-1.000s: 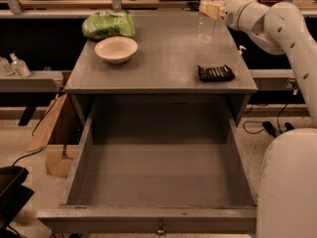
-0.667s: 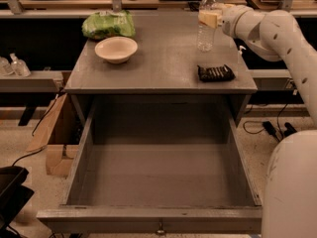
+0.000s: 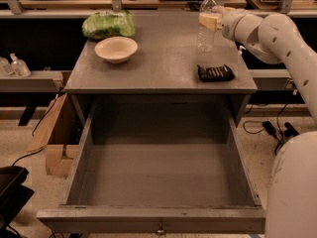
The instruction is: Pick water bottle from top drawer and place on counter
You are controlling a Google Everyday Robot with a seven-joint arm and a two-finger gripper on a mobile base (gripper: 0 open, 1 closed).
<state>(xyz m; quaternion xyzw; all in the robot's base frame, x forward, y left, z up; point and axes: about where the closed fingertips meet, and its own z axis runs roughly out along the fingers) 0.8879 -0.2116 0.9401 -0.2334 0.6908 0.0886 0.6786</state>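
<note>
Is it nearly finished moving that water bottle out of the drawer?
Nearly. The top drawer hangs open with no bottle inside, and the water bottle appears to stand upright on the counter, back right. In hand: the tool is at the bottle's label. Left: release and withdraw the arm.

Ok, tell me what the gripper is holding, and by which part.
The gripper holds the upper body of the water bottle, which stands upright on the counter.
</note>
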